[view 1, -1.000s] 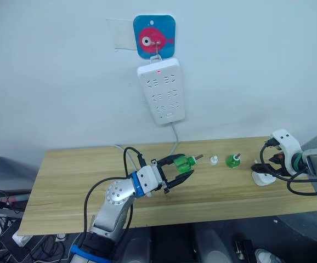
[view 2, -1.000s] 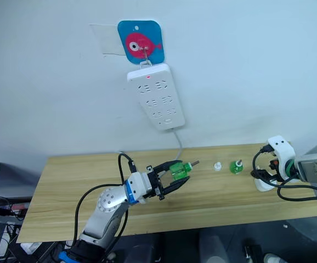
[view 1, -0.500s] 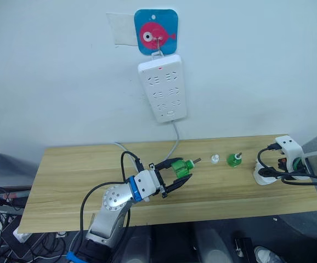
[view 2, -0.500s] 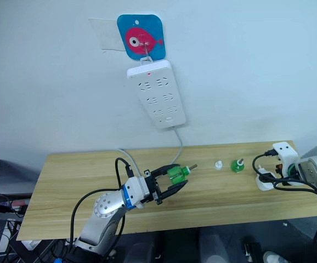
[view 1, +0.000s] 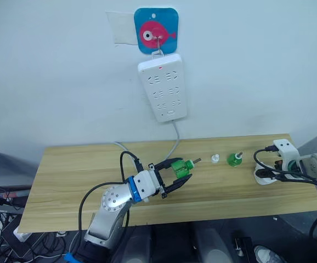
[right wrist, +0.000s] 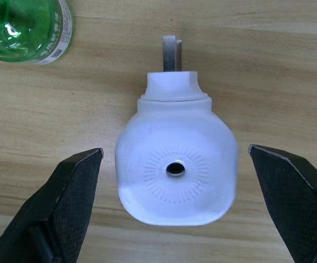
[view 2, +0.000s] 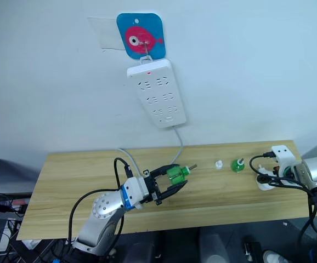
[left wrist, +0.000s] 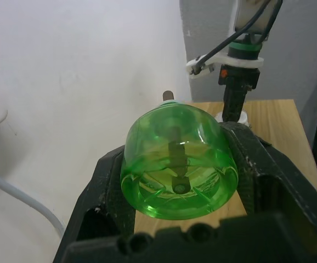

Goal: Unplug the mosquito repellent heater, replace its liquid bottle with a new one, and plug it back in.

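My left gripper point(view 1: 179, 171) is shut on a green liquid bottle point(view 1: 181, 166), held on its side above the table's middle with its wick pointing right. In the left wrist view the bottle's base point(left wrist: 177, 175) sits between both fingers. The mosquito repellent heater point(right wrist: 176, 167), white and rounded, lies unplugged on the table near the right end with its round vent facing up. My right gripper point(right wrist: 175, 155) hovers over it, open, one finger on either side and neither touching. In the head view the heater point(view 1: 263, 178) shows under that gripper point(view 1: 268, 171).
A second green bottle point(view 1: 234, 159) stands left of the heater, with a small white cap point(view 1: 215, 159) beside it. A white power strip point(view 1: 163, 87) hangs on the wall from a fish-pattern hook point(view 1: 156, 31), its cable dropping onto the wooden table point(view 1: 65, 181).
The head camera has shifted a little. My right arm has drawn slightly inward over the heater. The left gripper still holds the bottle in the same spot.
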